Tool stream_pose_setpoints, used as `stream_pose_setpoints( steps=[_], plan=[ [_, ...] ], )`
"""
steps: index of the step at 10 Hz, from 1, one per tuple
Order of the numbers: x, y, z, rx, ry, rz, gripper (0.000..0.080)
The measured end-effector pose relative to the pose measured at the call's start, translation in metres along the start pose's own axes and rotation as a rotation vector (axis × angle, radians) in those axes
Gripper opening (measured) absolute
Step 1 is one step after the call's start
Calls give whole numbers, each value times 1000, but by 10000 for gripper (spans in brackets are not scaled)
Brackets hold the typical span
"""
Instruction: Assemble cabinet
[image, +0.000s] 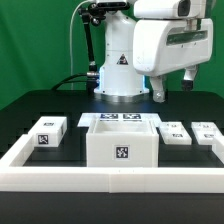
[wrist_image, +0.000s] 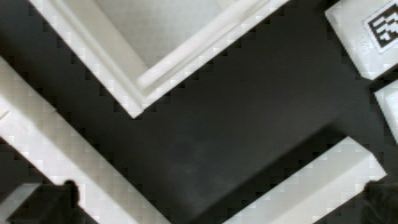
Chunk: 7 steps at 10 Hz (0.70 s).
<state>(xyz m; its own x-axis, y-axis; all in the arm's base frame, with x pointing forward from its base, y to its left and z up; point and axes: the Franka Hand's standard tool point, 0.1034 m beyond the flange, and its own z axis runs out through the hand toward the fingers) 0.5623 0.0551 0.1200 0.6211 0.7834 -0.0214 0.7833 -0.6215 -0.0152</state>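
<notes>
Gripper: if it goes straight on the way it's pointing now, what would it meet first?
Probably the bare black table, between the cabinet body and the small panels; depth is unclear.

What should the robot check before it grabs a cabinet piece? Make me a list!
1. Tool open: ok.
2. Tool holding nothing: ok.
3. Cabinet body standing with its opening up: ok.
4. Left small block lying apart from the body: ok.
5. Two right small blocks apart from the body: ok.
6. Tool low enough to grab: not ok, it hangs high above the parts.
</notes>
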Motion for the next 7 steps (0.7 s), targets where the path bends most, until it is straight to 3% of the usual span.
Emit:
stream_pose_setpoints(
  steps=[7],
  plan=[
    [0, 0, 0, 0, 0, 0, 798]
  ],
)
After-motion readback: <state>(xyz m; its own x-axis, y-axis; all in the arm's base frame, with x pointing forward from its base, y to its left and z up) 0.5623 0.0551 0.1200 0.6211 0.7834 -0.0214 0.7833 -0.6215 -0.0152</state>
